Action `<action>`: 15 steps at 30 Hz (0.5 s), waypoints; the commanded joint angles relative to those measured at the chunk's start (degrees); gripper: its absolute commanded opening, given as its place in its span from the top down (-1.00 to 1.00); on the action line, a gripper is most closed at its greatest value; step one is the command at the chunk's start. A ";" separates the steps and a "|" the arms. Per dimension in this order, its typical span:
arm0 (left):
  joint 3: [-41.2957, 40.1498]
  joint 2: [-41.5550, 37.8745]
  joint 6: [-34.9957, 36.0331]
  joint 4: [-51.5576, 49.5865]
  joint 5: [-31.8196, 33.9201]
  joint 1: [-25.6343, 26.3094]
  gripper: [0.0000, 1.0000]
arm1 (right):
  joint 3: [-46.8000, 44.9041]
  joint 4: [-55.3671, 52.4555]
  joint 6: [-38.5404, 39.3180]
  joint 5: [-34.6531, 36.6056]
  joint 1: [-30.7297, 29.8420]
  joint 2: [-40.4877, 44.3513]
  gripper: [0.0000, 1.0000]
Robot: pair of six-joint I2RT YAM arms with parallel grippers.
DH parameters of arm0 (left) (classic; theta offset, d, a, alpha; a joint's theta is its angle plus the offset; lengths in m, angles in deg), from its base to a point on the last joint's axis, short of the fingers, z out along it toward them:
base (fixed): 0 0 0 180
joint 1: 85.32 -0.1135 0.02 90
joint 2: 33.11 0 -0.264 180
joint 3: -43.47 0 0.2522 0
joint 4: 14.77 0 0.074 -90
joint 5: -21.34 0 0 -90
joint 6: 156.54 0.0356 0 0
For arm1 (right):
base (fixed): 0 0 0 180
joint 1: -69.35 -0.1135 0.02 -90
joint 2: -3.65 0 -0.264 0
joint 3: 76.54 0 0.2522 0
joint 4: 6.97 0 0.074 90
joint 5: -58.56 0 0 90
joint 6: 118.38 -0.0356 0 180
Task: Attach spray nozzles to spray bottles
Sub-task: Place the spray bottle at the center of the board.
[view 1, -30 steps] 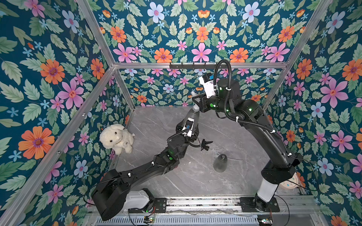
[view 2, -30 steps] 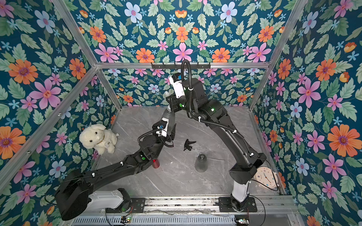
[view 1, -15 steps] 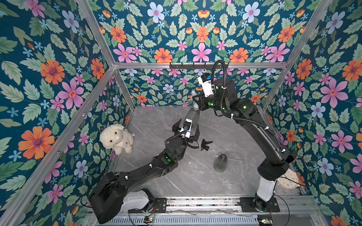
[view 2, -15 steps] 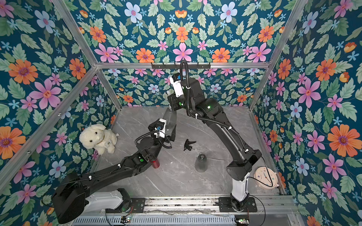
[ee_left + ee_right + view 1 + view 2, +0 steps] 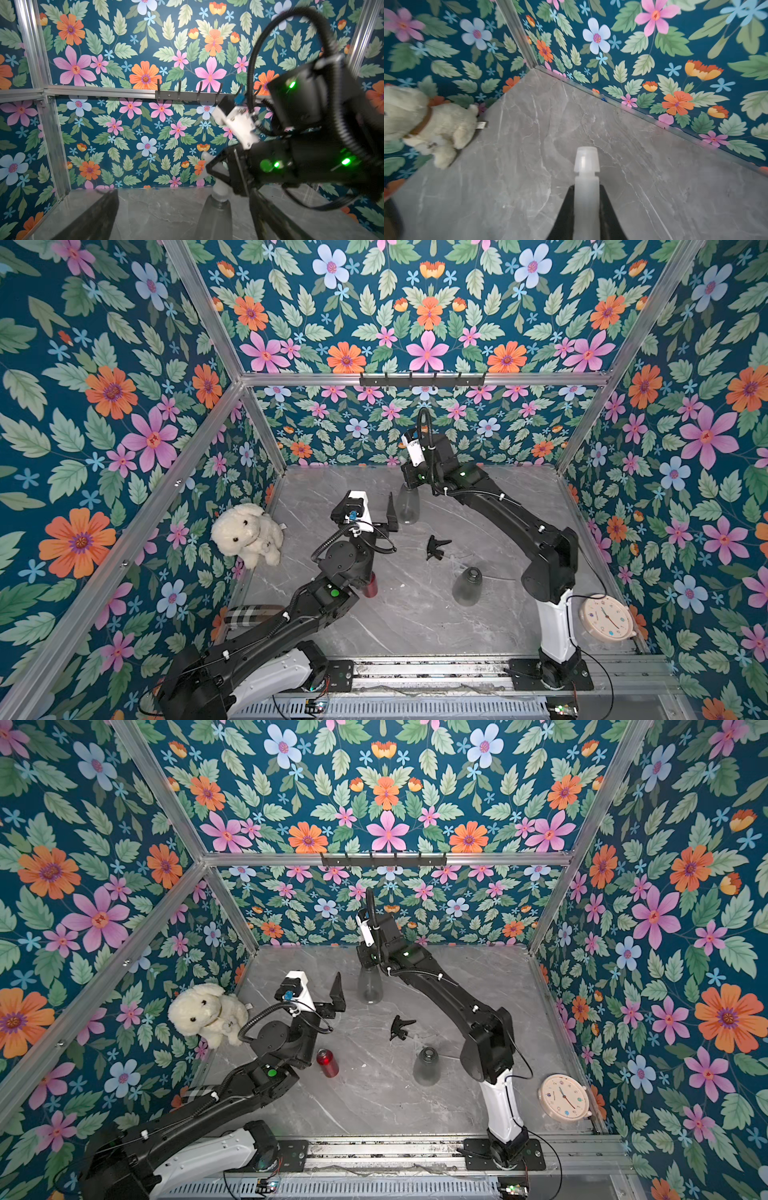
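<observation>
- Grey marble desk [image 5: 415,626] fills the floor of the flowered booth, with 2 arms reaching in from the near rail.
- The right gripper [image 5: 586,186] is up at the back of the desk, jaws squeezed together on the white nozzle [image 5: 586,164].
- The left gripper [image 5: 184,199] has its jaws spread wide and holds nothing. It sits high, just beside the rear bottle, with 1 dark finger [image 5: 391,511] standing near the bottle's side.
- The plush dog [image 5: 247,533] sits against the left wall.
- The round clock [image 5: 607,618] lies at the right edge, near the right arm's base.
- The rear grey bottle [image 5: 407,508] stands upright with that white nozzle on its neck. Whether it is fully threaded on, hard to say from here.
- A 2nd grey bottle [image 5: 467,587] stands upright nearer the front, its mouth open with no nozzle on it.
- The red bottle [image 5: 327,1063] stands upright tight beside the left arm's elbow.
- The black nozzle [image 5: 436,544] lies on the desk between the 2 grey bottles.
</observation>
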 commanded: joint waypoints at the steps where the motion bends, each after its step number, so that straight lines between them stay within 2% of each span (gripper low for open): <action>1: -0.34 -0.95 -2.52 -3.44 -1.34 -0.17 -0.99 | 0.55 7.85 3.74 3.72 0.04 -3.24 1.00; 6: -0.22 -1.40 -2.12 -5.64 -1.82 -0.29 -0.99 | 1.56 7.79 3.08 4.35 -0.02 -5.80 1.00; 11: -0.08 -0.43 -2.65 -6.79 -0.36 -0.30 -0.99 | -1.12 8.51 2.54 4.93 0.08 -6.36 0.99; 15: -0.26 -1.57 -4.61 -7.84 -0.83 -0.30 -0.99 | -3.02 9.15 1.88 5.05 0.14 -5.93 0.70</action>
